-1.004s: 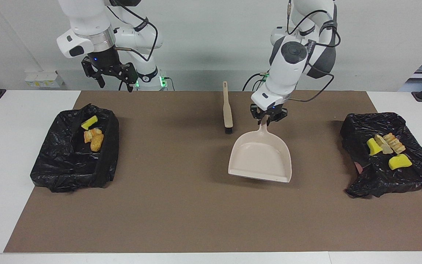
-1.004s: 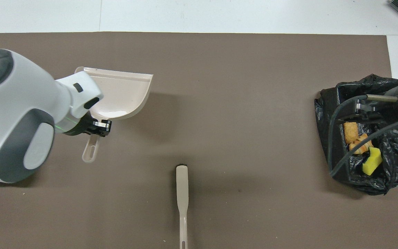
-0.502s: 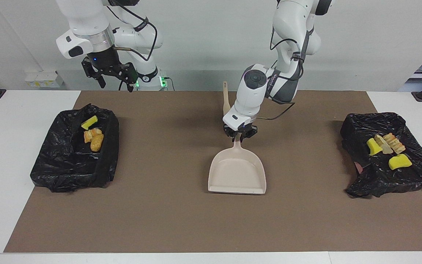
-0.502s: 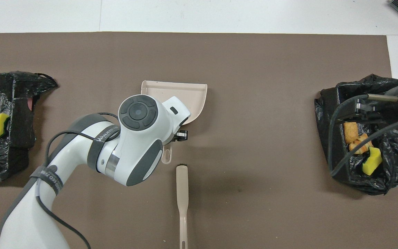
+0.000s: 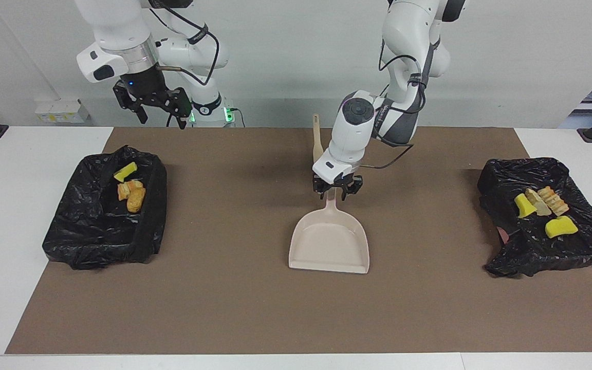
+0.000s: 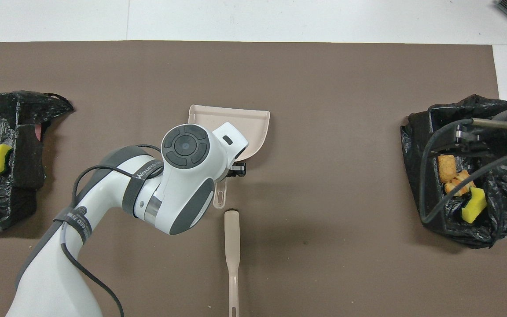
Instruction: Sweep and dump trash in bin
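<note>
Over the dustpan (image 5: 329, 241) handle, left gripper (image 5: 337, 189) looks freshly opened; right gripper (image 5: 154, 105), wide open, waits near a bin (image 5: 103, 226). All trash's binned, so just retract.

You're looking at a plain dark brown mat (image 5: 234, 288) on a white table (image 5: 13, 216), with a pale beige dustpan (image 5: 329, 244) and a brush (image 6: 232, 246) of the same beige with a black bristle end. Both bins are lined with glossy black bags: the bin at the right arm's end (image 5: 100, 226) holds 1 yellow scrap (image 5: 125, 171) and orange-brown lumps (image 5: 131, 195), and the bin at the left arm's end (image 5: 537, 246) carries 2 yellow chunks (image 5: 560, 226) and pale tan lumps (image 5: 545, 200). Both arms are white with grey panels and black cables, and the left gripper (image 5: 337, 191) and right gripper (image 5: 153, 103) are black.
</note>
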You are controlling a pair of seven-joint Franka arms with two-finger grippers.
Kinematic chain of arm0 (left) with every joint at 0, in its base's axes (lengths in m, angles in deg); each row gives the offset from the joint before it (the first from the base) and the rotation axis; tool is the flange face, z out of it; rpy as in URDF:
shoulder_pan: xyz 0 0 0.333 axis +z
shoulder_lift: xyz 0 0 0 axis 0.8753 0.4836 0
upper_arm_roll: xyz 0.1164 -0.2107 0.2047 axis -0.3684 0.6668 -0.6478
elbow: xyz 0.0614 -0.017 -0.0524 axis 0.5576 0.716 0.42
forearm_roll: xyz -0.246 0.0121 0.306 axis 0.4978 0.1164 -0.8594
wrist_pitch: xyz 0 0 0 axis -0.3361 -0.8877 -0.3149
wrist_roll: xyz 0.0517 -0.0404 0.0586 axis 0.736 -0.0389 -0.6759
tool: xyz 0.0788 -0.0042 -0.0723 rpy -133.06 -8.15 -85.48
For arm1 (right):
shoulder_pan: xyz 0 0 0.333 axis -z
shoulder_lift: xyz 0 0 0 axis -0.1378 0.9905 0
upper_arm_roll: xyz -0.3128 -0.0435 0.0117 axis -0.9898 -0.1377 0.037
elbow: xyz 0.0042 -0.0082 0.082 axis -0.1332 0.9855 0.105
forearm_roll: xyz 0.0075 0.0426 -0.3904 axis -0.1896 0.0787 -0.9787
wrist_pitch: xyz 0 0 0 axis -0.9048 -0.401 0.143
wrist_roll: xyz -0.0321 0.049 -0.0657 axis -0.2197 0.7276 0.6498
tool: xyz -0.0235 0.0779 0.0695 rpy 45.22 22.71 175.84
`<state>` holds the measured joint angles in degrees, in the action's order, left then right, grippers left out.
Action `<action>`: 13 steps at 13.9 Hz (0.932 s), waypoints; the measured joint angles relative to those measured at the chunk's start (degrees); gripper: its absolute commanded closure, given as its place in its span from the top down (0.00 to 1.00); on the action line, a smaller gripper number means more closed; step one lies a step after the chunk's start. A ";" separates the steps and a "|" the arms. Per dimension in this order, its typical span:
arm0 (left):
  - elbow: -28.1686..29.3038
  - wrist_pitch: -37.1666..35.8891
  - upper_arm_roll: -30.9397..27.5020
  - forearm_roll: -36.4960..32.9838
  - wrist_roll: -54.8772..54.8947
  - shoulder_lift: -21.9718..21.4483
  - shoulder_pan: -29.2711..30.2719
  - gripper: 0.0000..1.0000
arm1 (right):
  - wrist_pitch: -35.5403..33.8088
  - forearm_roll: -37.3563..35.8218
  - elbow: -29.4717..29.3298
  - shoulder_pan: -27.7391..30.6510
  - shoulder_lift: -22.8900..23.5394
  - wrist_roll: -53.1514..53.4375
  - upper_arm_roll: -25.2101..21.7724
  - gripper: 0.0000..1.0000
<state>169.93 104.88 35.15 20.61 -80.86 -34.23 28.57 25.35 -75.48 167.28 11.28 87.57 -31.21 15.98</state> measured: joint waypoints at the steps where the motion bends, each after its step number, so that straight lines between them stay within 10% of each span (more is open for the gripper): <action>1: -0.31 -0.89 -0.45 0.00 0.14 -0.31 0.50 1.00 | 0.00 0.00 0.00 0.00 0.00 0.00 0.00 1.00; 13: -8.81 -14.13 -1.61 0.13 19.29 -4.63 21.75 1.00 | 0.00 0.04 0.09 0.00 0.00 0.00 0.00 1.00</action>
<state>161.12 90.75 33.54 20.75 -61.57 -38.85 50.33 25.35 -75.44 167.37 11.28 87.56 -31.21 15.98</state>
